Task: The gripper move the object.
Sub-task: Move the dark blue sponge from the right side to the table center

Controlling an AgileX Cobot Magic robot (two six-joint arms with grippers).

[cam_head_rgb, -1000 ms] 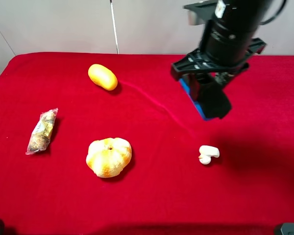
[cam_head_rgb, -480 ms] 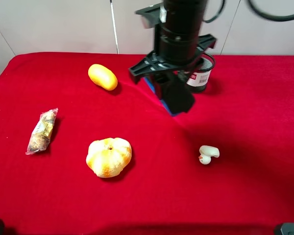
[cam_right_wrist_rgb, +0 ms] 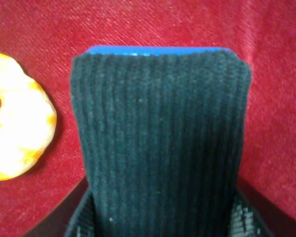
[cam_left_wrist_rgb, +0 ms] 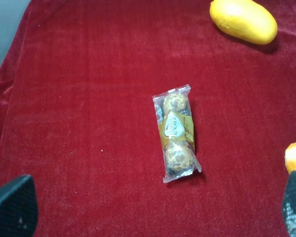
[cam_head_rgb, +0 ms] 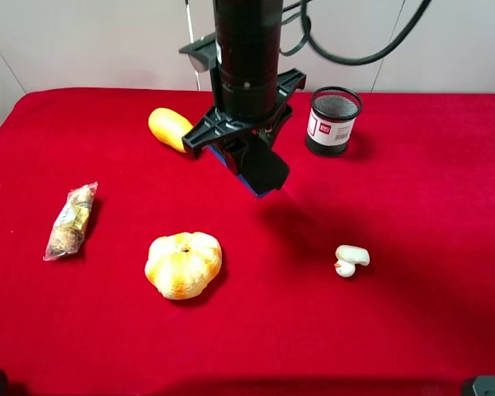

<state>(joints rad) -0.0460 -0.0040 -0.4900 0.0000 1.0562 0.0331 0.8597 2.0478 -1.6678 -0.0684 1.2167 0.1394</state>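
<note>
- While the red bench [cam_head_rgb: 445, 247] lies below, the right hand [cam_head_rgb: 249, 155] hangs above its middle, between mango [cam_head_rgb: 172, 129] and mesh cup [cam_head_rgb: 333, 120].
- It's clenched on the eraser [cam_head_rgb: 264, 173], held off the cloth, felt side to the wrist camera.
- Left hand [cam_left_wrist_rgb: 153, 210]: fingers spread wide, nothing between, above the wrapped sweets [cam_left_wrist_rgb: 176, 133].

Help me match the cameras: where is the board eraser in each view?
Exterior high: the board eraser hangs mid-picture, clamped in the right pincer.
Left wrist: not in it.
Right wrist: it fills the centre.
Shared landmark: the orange pumpkin, visible in exterior and right wrist views.
</note>
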